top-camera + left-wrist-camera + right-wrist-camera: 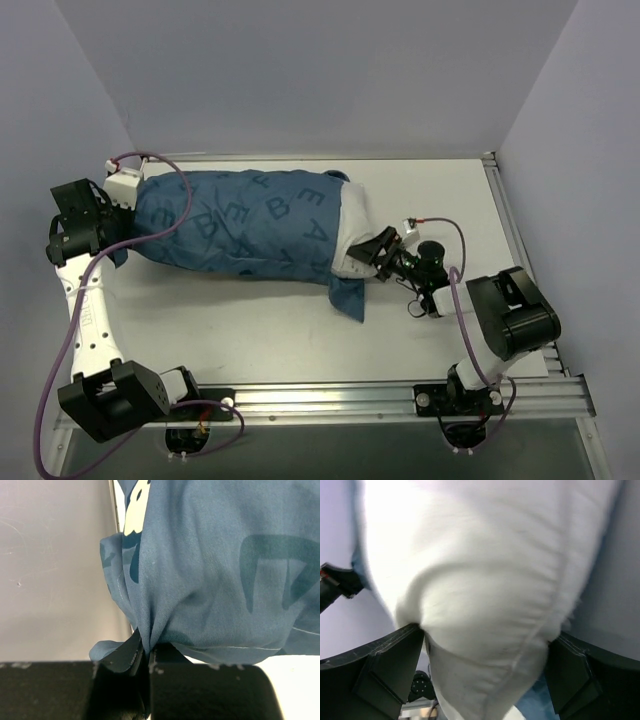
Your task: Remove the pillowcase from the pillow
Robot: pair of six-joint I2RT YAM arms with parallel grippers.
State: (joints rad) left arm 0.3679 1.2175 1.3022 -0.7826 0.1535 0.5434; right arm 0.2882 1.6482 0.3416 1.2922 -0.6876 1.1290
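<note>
Stretched lengthwise across the middle of the white table (300, 330): pillowcase (240, 225), blue with darker letters, covering all but the right end of the pillow (355, 222). White pillow end bulging out of the open mouth on the right, a loose blue corner of the pillowcase hanging toward the near edge just below it.

At the left, closed end, a bunched fold pinched in the left gripper (122, 205), jaws pressed together on the cloth. In the left wrist view, pillowcase (215, 580) gathered into a tight pleat right at the jaws.

At the right, bare pillow end inside the right gripper (372, 252), jaws spread wide around it. In the right wrist view, pillow (480, 570) between both black fingers (390, 665), touching each.

Grey walls (320, 80) behind and to either side.
</note>
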